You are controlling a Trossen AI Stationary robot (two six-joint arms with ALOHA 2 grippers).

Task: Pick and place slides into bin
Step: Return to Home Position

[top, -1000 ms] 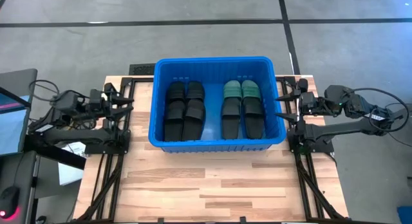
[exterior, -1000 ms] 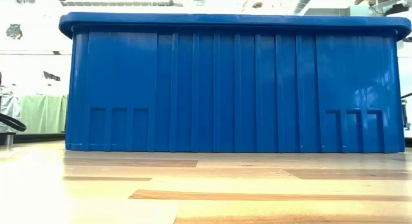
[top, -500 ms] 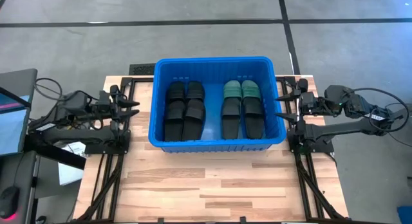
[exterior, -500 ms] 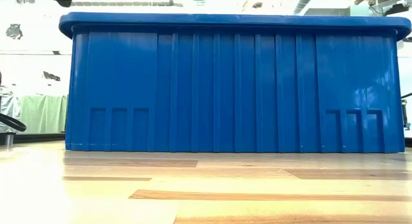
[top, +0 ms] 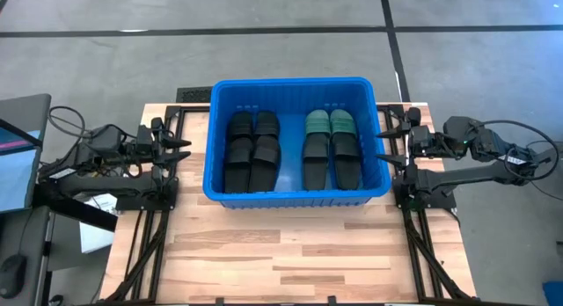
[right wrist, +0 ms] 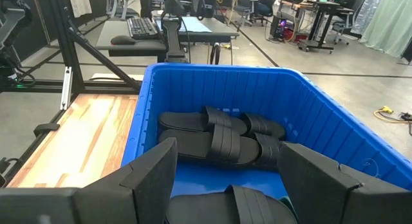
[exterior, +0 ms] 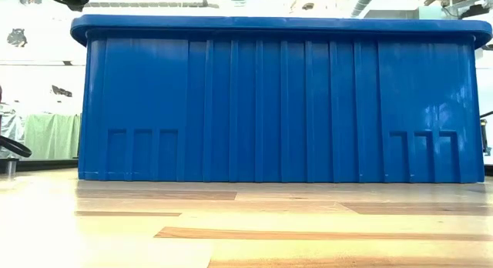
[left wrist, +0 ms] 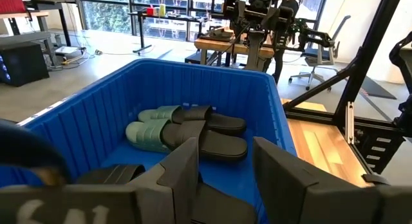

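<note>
The blue bin (top: pixel 296 190) stands at the middle of the table's far half. Several slides lie on its floor: black ones (top: pixel 252 148) in its left half, two teal-green ones (top: pixel 330 123) with black ones (top: pixel 332 163) overlapping them in its right half. My left gripper (top: pixel 182 146) is open and empty, just outside the bin's left wall, pointing at it. My right gripper (top: pixel 385 134) is open and empty, just outside the right wall. The left wrist view shows the teal slides (left wrist: pixel 151 124) past the open fingers; the right wrist view shows the black slides (right wrist: pixel 212 137).
Bare wooden table top (top: pixel 281 253) lies in front of the bin. Black arm frames (top: pixel 145 192) stand along both table sides, and a monitor (top: pixel 13 156) is at the far left. In the low view the bin's near wall (exterior: pixel 277 106) fills most of the picture.
My left gripper has gone toward the bin's left wall, a little toward the table's right and near edge, then held still. The right arm, the bin and the slides have kept still.
</note>
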